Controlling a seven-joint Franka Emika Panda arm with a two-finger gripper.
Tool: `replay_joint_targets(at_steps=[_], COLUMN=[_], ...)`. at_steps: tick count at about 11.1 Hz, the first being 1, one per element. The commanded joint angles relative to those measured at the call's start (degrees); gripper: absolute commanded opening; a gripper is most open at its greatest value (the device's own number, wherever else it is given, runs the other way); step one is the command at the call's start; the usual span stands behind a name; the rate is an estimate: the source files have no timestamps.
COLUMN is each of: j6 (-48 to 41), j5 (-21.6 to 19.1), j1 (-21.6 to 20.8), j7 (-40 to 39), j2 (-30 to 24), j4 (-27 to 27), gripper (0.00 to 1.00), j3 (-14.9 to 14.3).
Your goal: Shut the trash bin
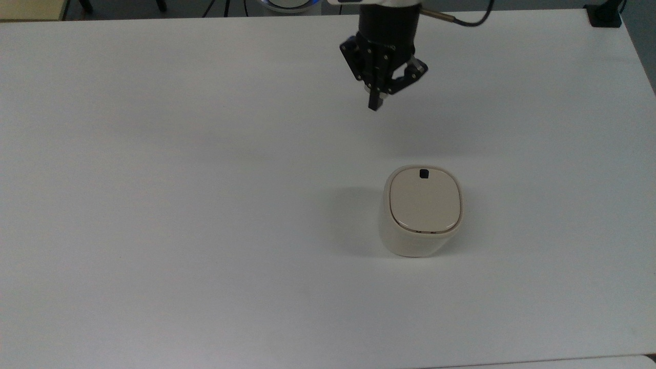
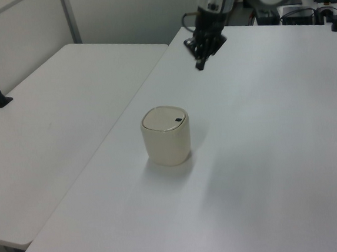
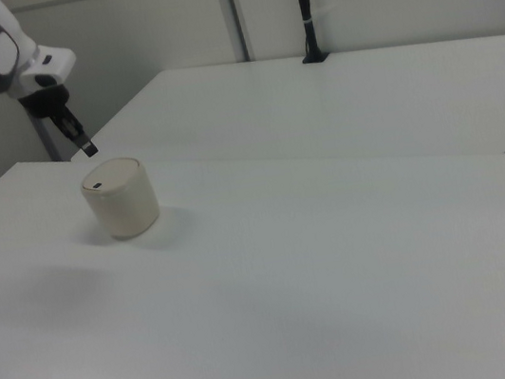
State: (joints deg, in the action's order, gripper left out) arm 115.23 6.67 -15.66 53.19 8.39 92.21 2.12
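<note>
The bin [image 1: 421,210] stands upright on the white desk [image 1: 179,205], its flat lid [image 1: 424,201] down flush with the rim — the small black latch [image 1: 423,174] sits at the lid's far edge in the top view. The pincer [image 1: 374,106] hangs well apart from the bin, fingers pressed together, holding nothing.

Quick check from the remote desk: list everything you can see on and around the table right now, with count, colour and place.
Bin: 1, cream-beige, lid down flat, on the table at the top view's centre-right.
Latch: 1, black square, on the lid's far edge in the top view.
Table: 1, white, under the bin.
Second table: 1, white, beside the first.
Pole: 1, black, clamped at the second table's far edge in the right view.
Gripper: 1, black, shut, raised above the table, apart from the bin.
</note>
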Motion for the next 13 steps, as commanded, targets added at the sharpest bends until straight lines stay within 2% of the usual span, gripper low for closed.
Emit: replay_joint_targets(at_steps=[1, 5, 8, 11, 12, 13], j6=[-7.8, -11.8, -12.7, -12.7, -12.9, -12.9], j5=[-2.3, -7.2, -9.8, -9.6, -9.1, -8.9], j1=[4.3, 6.3, 9.9, 10.6, 10.6, 10.6], j7=[-10.3, -25.0, -36.0, -48.1, -51.6, -52.3], j2=[-7.4, -14.7, -16.0, -14.1, -12.4, -10.9], j4=[3.1, 4.9, 4.6, 3.9, 2.3, 0.9], gripper=[0.00, 0.00, 0.00, 0.02, 0.13, 0.40], j3=[-0.1, -6.0, -8.3, -8.4, -8.4, -8.4])
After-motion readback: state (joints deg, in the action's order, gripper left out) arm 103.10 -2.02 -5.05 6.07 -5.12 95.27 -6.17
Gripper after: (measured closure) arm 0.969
